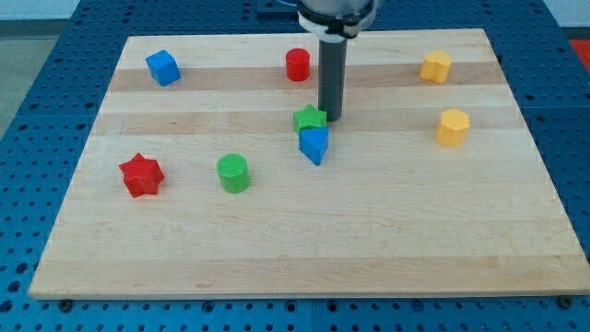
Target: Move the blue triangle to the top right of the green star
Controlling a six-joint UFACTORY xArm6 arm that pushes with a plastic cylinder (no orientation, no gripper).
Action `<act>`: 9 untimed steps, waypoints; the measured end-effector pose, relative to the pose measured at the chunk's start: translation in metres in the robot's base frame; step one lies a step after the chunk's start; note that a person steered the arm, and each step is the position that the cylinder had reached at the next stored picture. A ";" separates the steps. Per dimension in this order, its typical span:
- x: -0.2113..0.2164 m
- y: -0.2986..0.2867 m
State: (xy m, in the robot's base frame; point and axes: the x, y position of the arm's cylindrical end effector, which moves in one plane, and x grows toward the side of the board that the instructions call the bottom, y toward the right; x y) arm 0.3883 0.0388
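The green star lies near the middle of the wooden board. The blue triangle sits just below it, touching or almost touching its lower edge. My tip stands at the star's right side, right against it, and a little above and to the right of the blue triangle. The dark rod rises from there to the view's top.
A blue cube is at top left, a red cylinder at top centre, a yellow block at top right, another yellow block at right, a red star at left, a green cylinder beside it.
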 end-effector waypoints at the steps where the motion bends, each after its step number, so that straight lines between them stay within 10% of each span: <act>1: 0.074 0.023; 4: 0.132 -0.023; 9: -0.030 0.024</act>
